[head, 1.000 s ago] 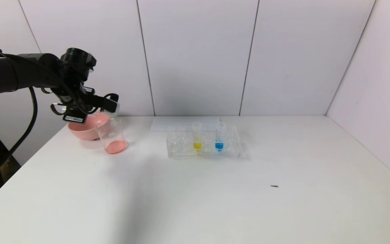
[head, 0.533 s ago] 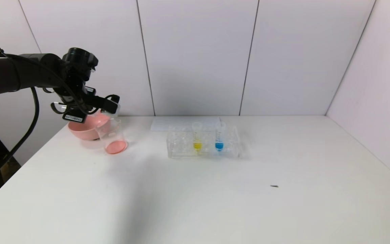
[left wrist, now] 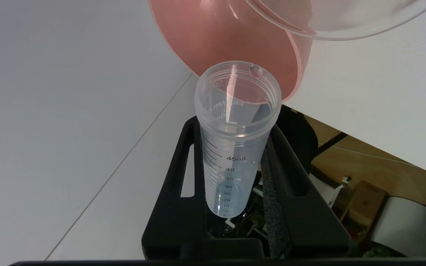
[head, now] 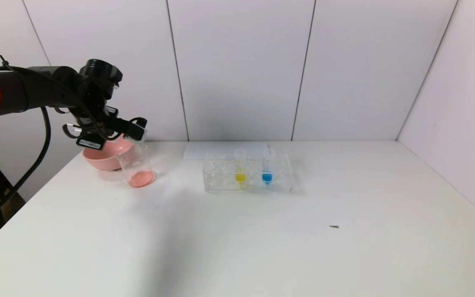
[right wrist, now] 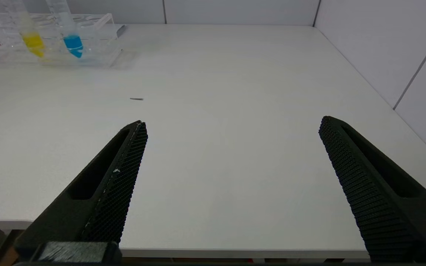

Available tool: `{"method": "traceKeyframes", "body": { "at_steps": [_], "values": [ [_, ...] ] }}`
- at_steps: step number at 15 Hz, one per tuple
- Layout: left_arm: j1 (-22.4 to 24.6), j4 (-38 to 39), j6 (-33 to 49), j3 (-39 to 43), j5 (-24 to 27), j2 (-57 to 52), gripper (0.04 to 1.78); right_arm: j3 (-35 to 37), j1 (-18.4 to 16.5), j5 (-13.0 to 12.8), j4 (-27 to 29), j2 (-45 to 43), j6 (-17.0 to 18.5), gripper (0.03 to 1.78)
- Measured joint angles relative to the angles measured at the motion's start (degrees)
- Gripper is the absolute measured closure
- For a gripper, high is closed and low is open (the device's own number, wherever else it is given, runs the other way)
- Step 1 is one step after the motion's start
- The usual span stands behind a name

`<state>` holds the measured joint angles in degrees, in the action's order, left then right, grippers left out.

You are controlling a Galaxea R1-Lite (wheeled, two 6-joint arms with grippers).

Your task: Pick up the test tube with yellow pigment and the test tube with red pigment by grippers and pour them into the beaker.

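My left gripper (head: 137,131) (left wrist: 235,127) hangs over the beaker (head: 136,166) at the table's far left, shut on a clear graduated test tube (head: 139,134) (left wrist: 235,147). The tube is tilted with its mouth toward the beaker's rim (left wrist: 327,26). No coloured liquid shows inside the tube. Pink-red liquid lies in the beaker's bottom. The test tube with yellow pigment (head: 240,167) (right wrist: 31,37) stands upright in the clear rack (head: 221,178). My right gripper (right wrist: 231,125) is open over the table's near right edge, with nothing between its fingers.
A pink bowl (head: 102,159) (left wrist: 235,33) sits just behind the beaker by the table's left edge. A tube with blue liquid (head: 266,168) (right wrist: 72,38) stands beside the yellow one. A small dark speck (head: 334,226) lies on the white table.
My left gripper has hardly moved, and the tube it holds is still tipped toward the beaker. Nothing else has moved.
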<state>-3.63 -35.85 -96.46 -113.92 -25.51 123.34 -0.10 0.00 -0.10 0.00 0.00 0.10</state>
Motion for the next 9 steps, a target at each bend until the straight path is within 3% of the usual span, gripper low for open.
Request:
{"method": "traceKeyframes", "body": {
  "at_steps": [9],
  "values": [
    [-0.05, -0.11, 0.55, 0.0, 1.16, -0.59, 1.37, 0.0, 0.0, 0.0, 0.0, 0.0, 0.0, 0.11]
  ]
}}
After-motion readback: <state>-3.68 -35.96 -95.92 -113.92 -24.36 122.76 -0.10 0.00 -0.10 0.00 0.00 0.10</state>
